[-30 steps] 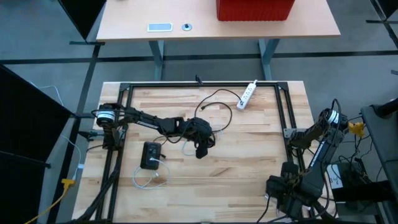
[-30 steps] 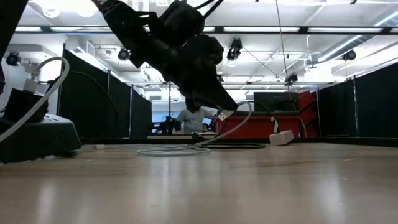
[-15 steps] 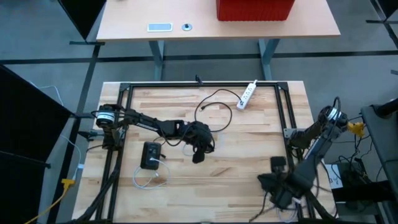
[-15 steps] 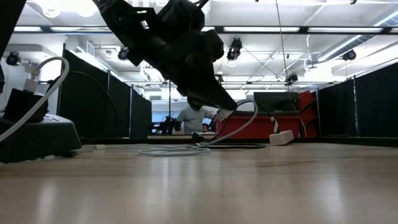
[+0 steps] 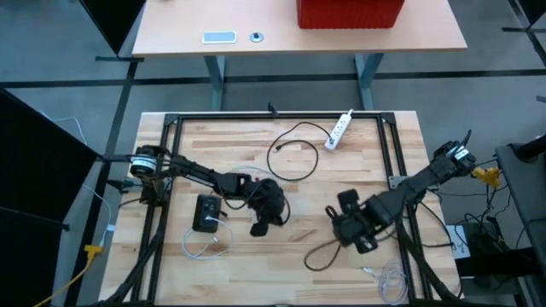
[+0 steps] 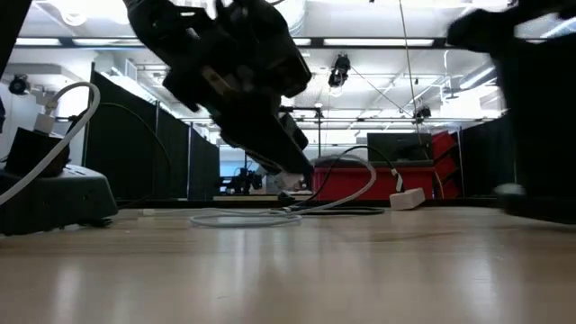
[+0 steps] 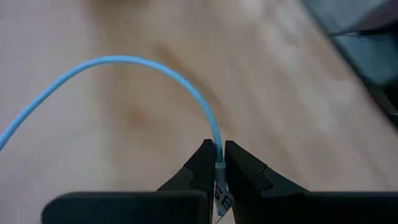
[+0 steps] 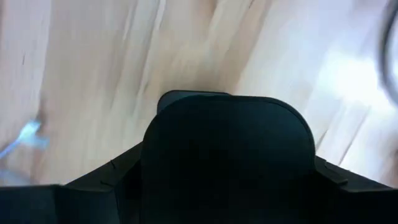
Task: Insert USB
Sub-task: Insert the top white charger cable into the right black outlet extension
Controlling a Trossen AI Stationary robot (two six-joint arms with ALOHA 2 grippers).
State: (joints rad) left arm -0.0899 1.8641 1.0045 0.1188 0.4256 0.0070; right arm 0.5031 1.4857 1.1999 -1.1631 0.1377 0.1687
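Note:
My left gripper (image 5: 259,227) hangs over the middle of the table, right of a black box (image 5: 206,213), and is shut on a pale braided USB cable (image 7: 155,65). In the low view the cable (image 6: 358,184) arcs from the gripper (image 6: 290,173) down to the tabletop. White cable loops (image 5: 205,247) lie in front of the box. My right arm reaches in from the right edge, its gripper (image 5: 341,220) above the table right of centre. The right wrist view shows a dark shape over blurred wood. My left gripper pinches the USB cable's end (image 7: 218,163) between its two fingertips (image 7: 203,163). The cable leaves straight ahead of the fingers, then curves away in a slack arc clear of the wood. Whatever lies behind the fingertips is hidden by the fingers.
A white power strip (image 5: 339,128) lies near the far right corner and a black cord (image 5: 294,147) coils beside it. A dark cable (image 5: 322,252) and a thin white one (image 5: 388,277) lie near the right front. A black frame (image 5: 273,115) borders the work area.
My right arm has swung quickly from the table's right edge in toward the middle, dragging a dark cable with it. My left gripper has moved a little toward the near edge and down, still shut on the cable, whose arc followed.

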